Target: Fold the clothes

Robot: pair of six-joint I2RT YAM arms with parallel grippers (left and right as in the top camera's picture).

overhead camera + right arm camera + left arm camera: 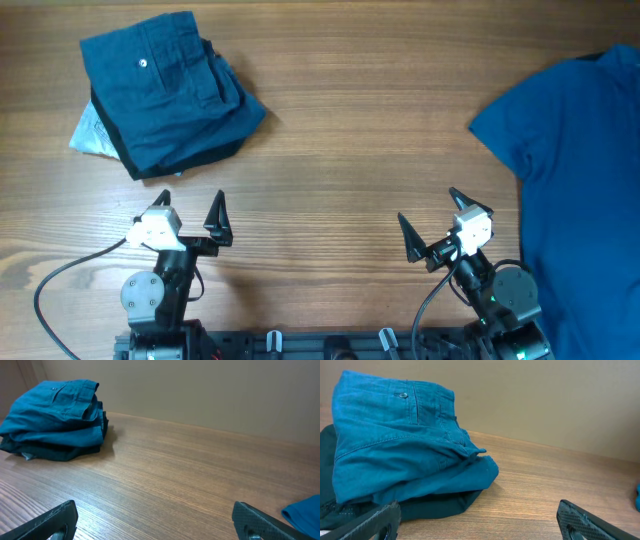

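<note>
Both arms sit folded up over their bases by the near edge of the table (330,150). Left gripper (191,200) has its jaws spread wide with nothing between them, fingers pointing toward the table's far edge. Right gripper (427,205) is the same deal, wide apart and empty, but angled a bit toward the table's left side. The two are well apart.

Wooden table (350,130): folded shorts (160,80) atop black garment (435,506) far-left; blue shirt (580,170) right.
</note>
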